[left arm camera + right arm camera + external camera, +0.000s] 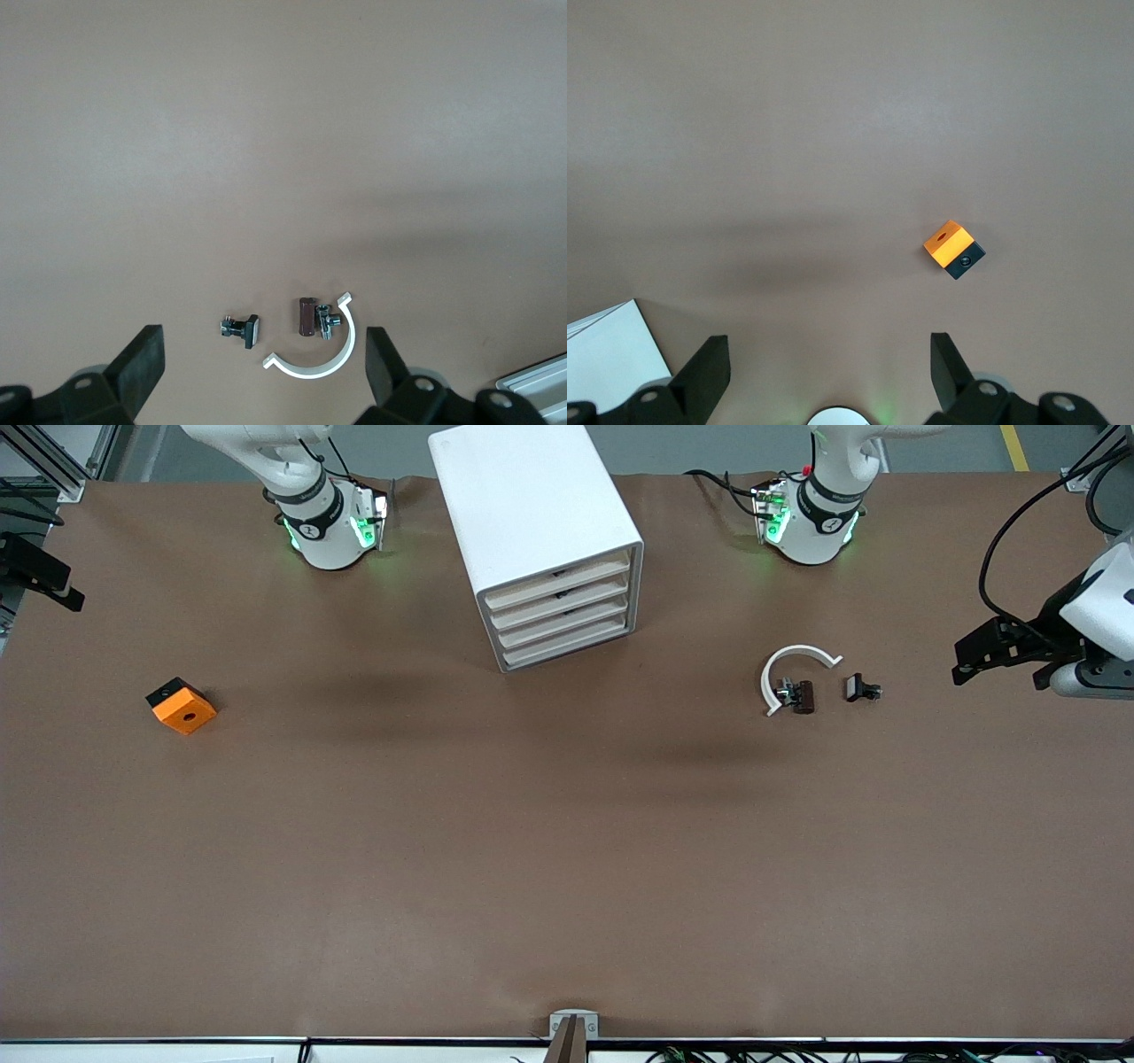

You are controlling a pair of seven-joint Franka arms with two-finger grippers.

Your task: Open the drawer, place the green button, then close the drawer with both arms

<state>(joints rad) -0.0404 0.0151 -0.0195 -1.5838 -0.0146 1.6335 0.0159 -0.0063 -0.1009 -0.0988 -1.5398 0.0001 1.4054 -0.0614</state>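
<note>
Hovering high, both pincers (266, 372) (824, 372) spread; cabinet (536, 540) drawers shut.

1. Brown table (567, 850) carries a white cabinet (532, 522) at its robot-side edge.
2. Orange block (182, 706) lies toward the right arm's end.
3. White ring (791, 670) with small black parts (862, 688) lies toward the left arm's end.

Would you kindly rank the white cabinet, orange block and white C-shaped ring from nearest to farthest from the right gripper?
The right gripper hangs open near its base.
1. orange block: nearer the front camera.
2. white cabinet: at the table's robot-side edge.
3. white C-shaped ring: left arm's end, under the open left gripper.
</note>
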